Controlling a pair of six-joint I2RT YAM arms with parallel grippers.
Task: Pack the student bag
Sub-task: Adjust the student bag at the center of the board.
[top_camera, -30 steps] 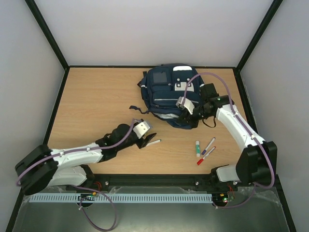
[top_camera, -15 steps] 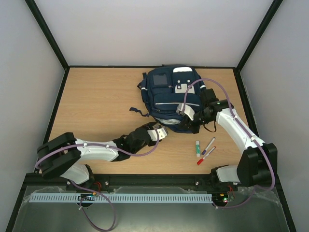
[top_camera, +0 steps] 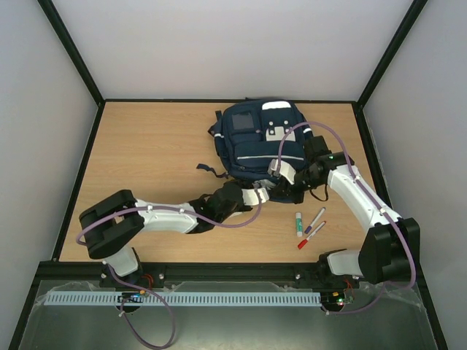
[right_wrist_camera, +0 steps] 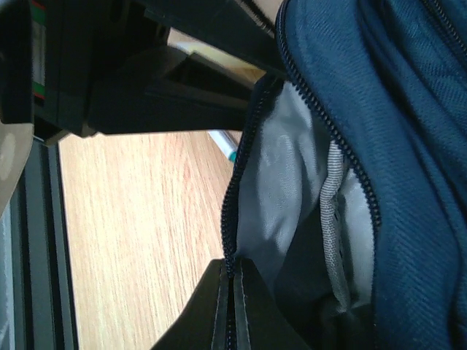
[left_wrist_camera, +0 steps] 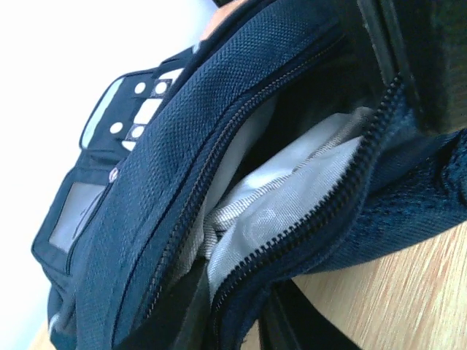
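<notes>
Resting far across the counter [top_camera: 146, 168], the backpack [top_camera: 252, 142] gapes along its near pocket. Right pincer [right_wrist_camera: 232, 281] is clamped on its zipper edge; left pincer [top_camera: 264, 193] sits at that opening, spread unclear.

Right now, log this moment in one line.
student bag: pocket unzipped, lining visible | right gripper: shut on zipper edge | left gripper: at pocket mouth, grip unclear | markers: loose on table
</notes>
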